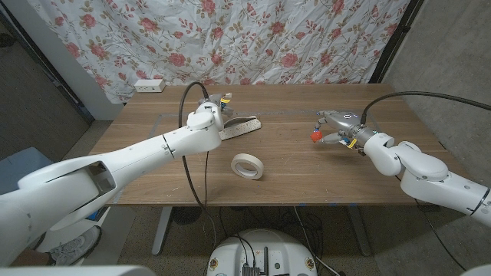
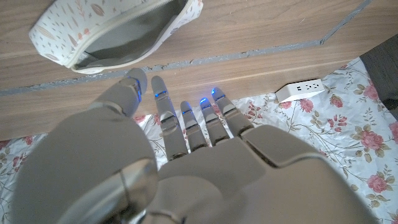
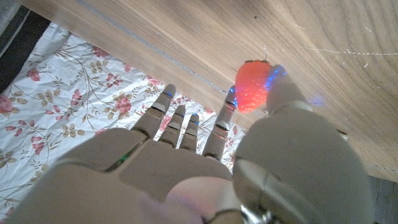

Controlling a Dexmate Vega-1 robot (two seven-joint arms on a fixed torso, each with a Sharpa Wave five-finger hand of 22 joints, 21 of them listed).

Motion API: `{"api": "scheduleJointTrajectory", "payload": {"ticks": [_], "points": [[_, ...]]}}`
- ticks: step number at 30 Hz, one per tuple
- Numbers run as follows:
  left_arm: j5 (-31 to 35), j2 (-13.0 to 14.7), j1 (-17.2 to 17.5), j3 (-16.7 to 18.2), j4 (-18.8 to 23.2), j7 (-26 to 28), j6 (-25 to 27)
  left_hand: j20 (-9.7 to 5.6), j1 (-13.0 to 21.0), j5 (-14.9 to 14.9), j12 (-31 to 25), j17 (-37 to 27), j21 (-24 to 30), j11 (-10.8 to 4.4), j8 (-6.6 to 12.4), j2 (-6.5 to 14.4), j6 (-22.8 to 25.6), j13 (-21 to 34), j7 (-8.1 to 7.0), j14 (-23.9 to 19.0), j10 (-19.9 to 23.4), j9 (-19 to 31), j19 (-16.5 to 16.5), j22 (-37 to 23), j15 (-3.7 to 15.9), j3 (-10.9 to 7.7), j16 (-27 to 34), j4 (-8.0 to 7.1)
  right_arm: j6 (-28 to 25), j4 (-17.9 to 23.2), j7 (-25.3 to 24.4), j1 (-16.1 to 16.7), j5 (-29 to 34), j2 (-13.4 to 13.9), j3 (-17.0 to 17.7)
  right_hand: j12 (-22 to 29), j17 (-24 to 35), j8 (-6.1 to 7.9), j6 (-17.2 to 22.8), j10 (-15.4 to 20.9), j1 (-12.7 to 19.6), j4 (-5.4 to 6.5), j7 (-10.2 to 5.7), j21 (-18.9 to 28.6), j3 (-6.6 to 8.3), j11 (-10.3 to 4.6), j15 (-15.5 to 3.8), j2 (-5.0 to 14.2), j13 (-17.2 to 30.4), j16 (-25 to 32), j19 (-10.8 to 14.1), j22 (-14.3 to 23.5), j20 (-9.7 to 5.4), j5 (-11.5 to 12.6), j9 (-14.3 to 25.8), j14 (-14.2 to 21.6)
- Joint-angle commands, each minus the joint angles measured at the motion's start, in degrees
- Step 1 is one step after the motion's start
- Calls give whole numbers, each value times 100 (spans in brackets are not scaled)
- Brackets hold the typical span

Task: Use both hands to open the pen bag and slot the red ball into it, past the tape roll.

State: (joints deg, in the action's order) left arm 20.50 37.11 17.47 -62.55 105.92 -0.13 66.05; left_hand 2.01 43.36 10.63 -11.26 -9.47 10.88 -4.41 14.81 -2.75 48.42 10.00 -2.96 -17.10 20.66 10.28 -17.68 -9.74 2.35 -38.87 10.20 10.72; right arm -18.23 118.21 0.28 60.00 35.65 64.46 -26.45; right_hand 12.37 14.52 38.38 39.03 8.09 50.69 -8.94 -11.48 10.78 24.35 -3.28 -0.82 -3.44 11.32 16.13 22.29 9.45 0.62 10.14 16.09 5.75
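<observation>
The pen bag (image 1: 241, 127) is white with a small leaf print and lies at the table's far middle. Its zip gapes open in the left wrist view (image 2: 118, 31). My left hand (image 1: 205, 116) hovers just beside the bag's left end, fingers (image 2: 166, 109) stretched out and holding nothing. The red thing (image 1: 315, 135) looks like a small strawberry (image 3: 250, 93) rather than a ball. My right hand (image 1: 339, 126) pinches it between thumb and a finger, slightly above the table's right half. The cream tape roll (image 1: 248, 165) lies flat nearer the front, between both hands.
A white power strip (image 1: 149, 85) sits at the table's far left corner, also seen past my left fingers (image 2: 300, 91). A flowered cloth (image 1: 253, 38) hangs behind the table. Black cables (image 1: 192, 96) loop near each arm.
</observation>
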Motion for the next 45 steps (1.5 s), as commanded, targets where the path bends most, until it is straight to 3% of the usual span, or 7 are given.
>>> {"api": "scheduleJointTrajectory", "payload": {"ticks": [1, 12, 23, 33, 45], "points": [[-29, -143, -302, -410, -302, -108, 188, -44, 114, 3, -5, -13, 33, 12, -27, -12, 125, 7, 29, -79, 77, 14, -62, -23, 113, 62, 35, -13, -10, -76, -110, -89, 82, -146, -55, -24, 16, 41, 170, 65, 4, -10, -102, -11, -37, 21, 8, 40, 11, 38, -31, 10, 16, 18, 26, 26], [-179, -270, -314, -484, -483, -17, 228, -69, 201, 2, -10, -12, 35, -27, -12, -31, 377, 6, 32, -114, 140, 15, -75, -23, 110, 141, 32, -13, -28, -144, -146, -155, 126, -238, -107, -28, 24, 66, 218, 83, -2, -5, -99, -10, -47, 18, 8, 52, 11, 40, -33, 10, 12, 15, 26, 29], [-45, -441, -619, -1031, -709, -9, 449, -91, 294, 3, -4, -13, 31, -39, -16, -63, 571, 5, 19, -137, 179, 16, -77, -23, 113, 216, 24, -9, -16, -201, -165, -222, 142, -316, -158, -31, 29, 70, 218, 93, -4, -2, -104, -12, -52, 32, 4, 64, 12, 43, -37, 10, 9, 14, 26, 36], [-120, -612, -819, -1286, -908, -57, 556, -30, 372, 2, 55, -14, -53, -7, -105, -101, 630, 4, 4, 42, 46, 18, 176, -17, 71, 335, -27, -31, 3, -255, -209, -253, 126, -361, -180, -34, 34, 81, 236, 103, -1, -2, -106, -11, -55, 27, 4, 76, 12, 44, -39, 10, 9, 13, 27, 39], [-152, -808, -953, -1506, -1212, 54, 493, -14, 421, 5, 38, -13, -37, -17, -144, -97, 733, 2, -13, 76, 68, 20, 223, -11, 24, 411, -11, -45, -51, -234, -268, -212, 117, -370, -174, -34, 38, 96, 262, 123, 3, -4, -106, -12, -60, 24, 4, 87, 12, 45, -43, 10, 8, 12, 27, 43]]}}
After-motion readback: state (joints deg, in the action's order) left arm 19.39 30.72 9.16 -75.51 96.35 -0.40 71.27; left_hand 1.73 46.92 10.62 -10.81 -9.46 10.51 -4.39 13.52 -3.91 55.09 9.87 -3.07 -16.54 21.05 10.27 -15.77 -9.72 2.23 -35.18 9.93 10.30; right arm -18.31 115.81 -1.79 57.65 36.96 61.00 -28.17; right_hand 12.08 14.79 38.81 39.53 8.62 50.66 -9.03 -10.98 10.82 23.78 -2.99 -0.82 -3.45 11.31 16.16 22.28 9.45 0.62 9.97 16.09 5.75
